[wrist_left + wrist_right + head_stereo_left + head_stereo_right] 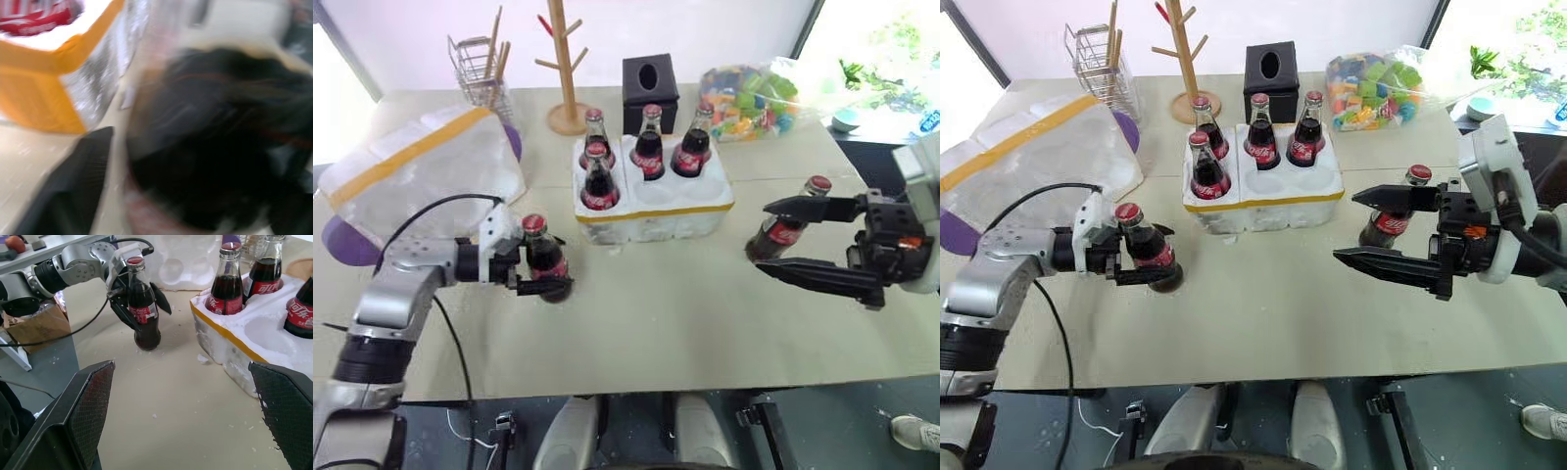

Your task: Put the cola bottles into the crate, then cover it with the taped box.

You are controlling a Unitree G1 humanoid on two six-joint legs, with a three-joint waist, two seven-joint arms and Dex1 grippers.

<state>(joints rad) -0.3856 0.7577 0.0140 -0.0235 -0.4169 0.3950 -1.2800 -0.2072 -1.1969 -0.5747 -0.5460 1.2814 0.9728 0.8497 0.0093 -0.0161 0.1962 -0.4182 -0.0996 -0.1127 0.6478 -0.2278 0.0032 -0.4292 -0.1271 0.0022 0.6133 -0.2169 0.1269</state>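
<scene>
The crate (656,217), a low white foam tray with a yellow band, sits mid-table and holds several cola bottles (649,145); its two front right holes are bare. Left of it another cola bottle (544,257) stands on the table with my left gripper (552,266) closing on its body, one finger on each side. My right gripper (761,238) hovers wide open at the right with nothing between its fingers (93,396). One more bottle (790,227) stands on the table behind it. The taped box (421,166) lies tilted at the far left.
Along the back stand a wire rack with sticks (480,64), a wooden peg tree (566,69), a black tissue box (650,88) and a bag of colourful toys (749,98). A purple mat (347,245) lies under the taped box. Bare table stretches in front of the crate.
</scene>
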